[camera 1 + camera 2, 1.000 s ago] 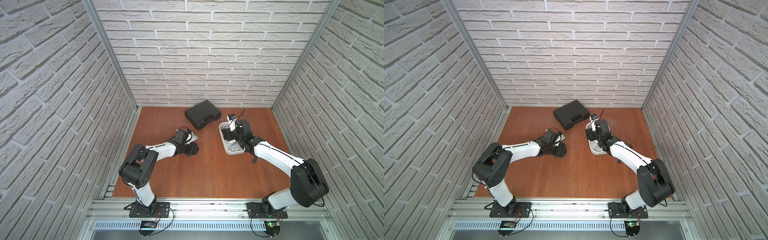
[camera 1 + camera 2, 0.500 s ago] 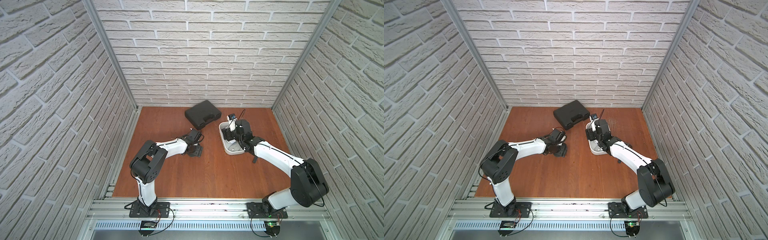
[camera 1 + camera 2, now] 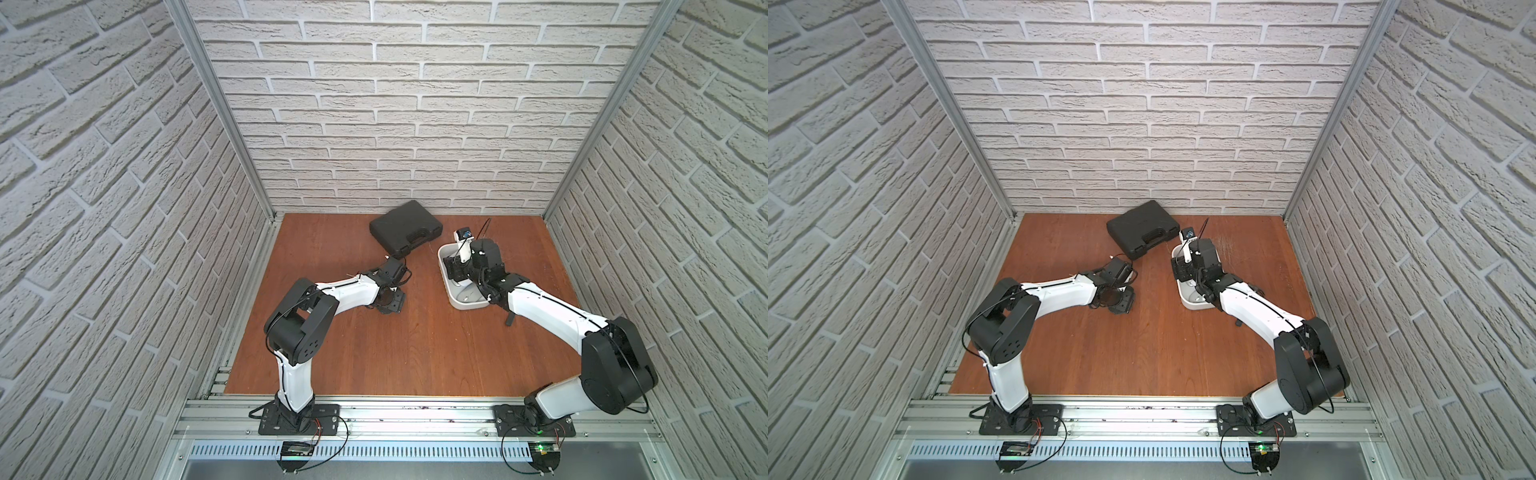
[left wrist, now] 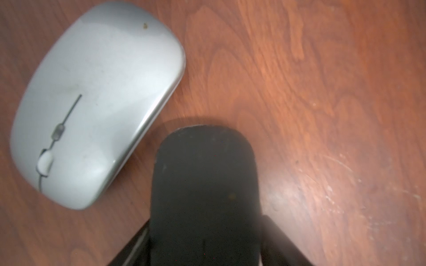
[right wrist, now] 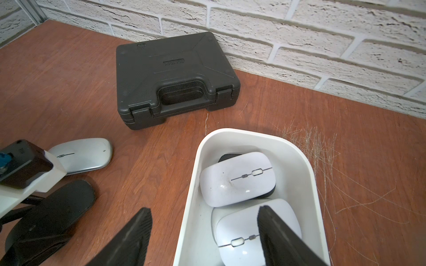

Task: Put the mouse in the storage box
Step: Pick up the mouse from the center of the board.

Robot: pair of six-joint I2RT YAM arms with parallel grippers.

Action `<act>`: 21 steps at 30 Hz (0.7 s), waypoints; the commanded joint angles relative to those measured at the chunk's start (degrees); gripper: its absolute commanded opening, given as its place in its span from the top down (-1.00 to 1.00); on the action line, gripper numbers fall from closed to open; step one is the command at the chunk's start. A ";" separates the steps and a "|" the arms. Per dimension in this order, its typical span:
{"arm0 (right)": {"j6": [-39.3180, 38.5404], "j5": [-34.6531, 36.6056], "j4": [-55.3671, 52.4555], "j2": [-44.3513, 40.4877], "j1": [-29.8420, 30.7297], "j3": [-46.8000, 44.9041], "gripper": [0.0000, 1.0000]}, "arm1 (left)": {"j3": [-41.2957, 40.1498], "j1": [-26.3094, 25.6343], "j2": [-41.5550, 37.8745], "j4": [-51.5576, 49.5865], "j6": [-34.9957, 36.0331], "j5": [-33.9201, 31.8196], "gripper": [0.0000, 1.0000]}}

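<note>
Left pincer (image 3: 390, 300): one finger (image 4: 205, 184) visible; open. Just beside it, on the tabletop (image 4: 322, 92) left of the storage box (image 5: 306, 165), lies the mouse (image 4: 96, 103): flat, silver, grey wheel. Right pincer (image 5: 204, 208): open, empty, astride the box wall. Left elbow (image 3: 299, 320) has swung toward the box since a second ago.

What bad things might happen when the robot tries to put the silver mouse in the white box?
1. The silver mouse lies beside one finger of the left gripper, ungripped; a sloppy close may shove it away.
2. The right gripper straddles the storage box wall, so the arms may bump there.
3. White mice already crowd the box; another may perch on top.
</note>
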 commanded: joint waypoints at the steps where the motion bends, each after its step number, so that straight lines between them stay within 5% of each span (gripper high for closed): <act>1: 1.09 0.05 2.13 -1.08 -0.03 -0.26 -0.54 | 0.35 -2.75 -0.12 -8.17 1.72 -4.60 -0.85; 21: 0.81 0.75 1.34 -0.21 -0.02 0.78 -0.52 | 13.38 -10.75 11.71 -27.70 2.46 -20.29 -0.44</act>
